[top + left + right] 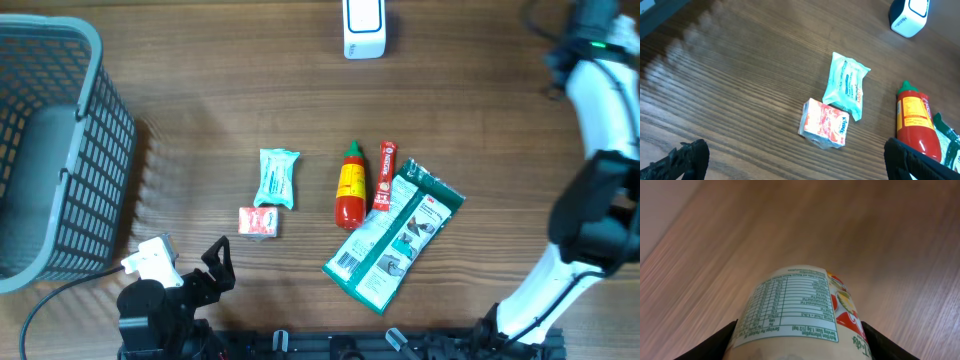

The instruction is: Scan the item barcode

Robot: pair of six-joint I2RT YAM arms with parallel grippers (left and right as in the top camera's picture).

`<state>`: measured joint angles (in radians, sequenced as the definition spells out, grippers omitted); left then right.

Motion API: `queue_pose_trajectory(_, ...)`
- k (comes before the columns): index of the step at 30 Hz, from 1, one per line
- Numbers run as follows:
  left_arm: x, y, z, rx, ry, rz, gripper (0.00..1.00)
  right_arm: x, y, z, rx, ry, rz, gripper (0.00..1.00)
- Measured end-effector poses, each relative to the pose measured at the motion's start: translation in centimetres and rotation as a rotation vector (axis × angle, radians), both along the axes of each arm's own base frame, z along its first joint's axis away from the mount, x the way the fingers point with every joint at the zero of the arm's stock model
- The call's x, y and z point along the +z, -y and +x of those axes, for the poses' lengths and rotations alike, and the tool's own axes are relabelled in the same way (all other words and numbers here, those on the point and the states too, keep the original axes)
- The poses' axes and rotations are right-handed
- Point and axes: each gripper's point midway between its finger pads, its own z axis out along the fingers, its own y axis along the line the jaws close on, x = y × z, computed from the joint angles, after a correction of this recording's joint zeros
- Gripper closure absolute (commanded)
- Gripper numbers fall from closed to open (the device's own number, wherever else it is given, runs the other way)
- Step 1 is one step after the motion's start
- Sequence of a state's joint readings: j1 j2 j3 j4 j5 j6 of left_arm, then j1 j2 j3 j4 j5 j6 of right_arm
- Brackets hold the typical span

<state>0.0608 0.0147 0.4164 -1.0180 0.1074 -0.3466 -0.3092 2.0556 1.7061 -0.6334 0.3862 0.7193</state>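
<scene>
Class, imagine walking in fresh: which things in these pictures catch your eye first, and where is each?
Groceries lie mid-table: a pale teal soft wipes packet, a small red-orange carton, a red plastic squeeze bottle with a green cap and a long green-and-white foil pouch. A grey plastic mesh basket fills the left edge. Close in the right wrist view, the right tool grips a round cream container with a printed nutrition label.

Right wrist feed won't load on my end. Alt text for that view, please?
A white cylindrical container with a nutrition label fills the lower frame, held between the two dark fingers of the right gripper. Blurred brown wooden table lies behind; no barcode shows.
</scene>
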Motion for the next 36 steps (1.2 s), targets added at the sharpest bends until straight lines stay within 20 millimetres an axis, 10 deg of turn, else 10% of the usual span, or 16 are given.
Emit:
queue_pose_trajectory(11,0.0,0.0,0.0,0.0,0.0,0.0,0.0,-5.7,14.0,-10.4,-0.401,0.075,0.309,0.37)
queue_pose_trajectory(17,0.0,0.0,0.0,0.0,0.0,0.0,0.0,-9.5,15.6,-12.6,-0.471,0.059,0.393,0.28)
queue_pose_trajectory(20,0.0,0.0,0.0,0.0,0.0,0.0,0.0,-9.5,16.1,-13.0,-0.482,0.075,0.408,0.01)
queue_pose_trajectory(26,0.0,0.0,0.0,0.0,0.0,0.0,0.0,-9.5,15.8,-13.4,-0.462,0.094,0.481,0.0)
queue_pose_trajectory(28,0.0,0.0,0.0,0.0,0.0,0.0,0.0,-8.9,15.6,-13.1,-0.444,0.109,0.512,0.01)
queue_pose_trajectory(36,0.0,0.0,0.0,0.0,0.0,0.0,0.0,8.3,8.9,-10.2,-0.192,0.352,0.527,0.0)
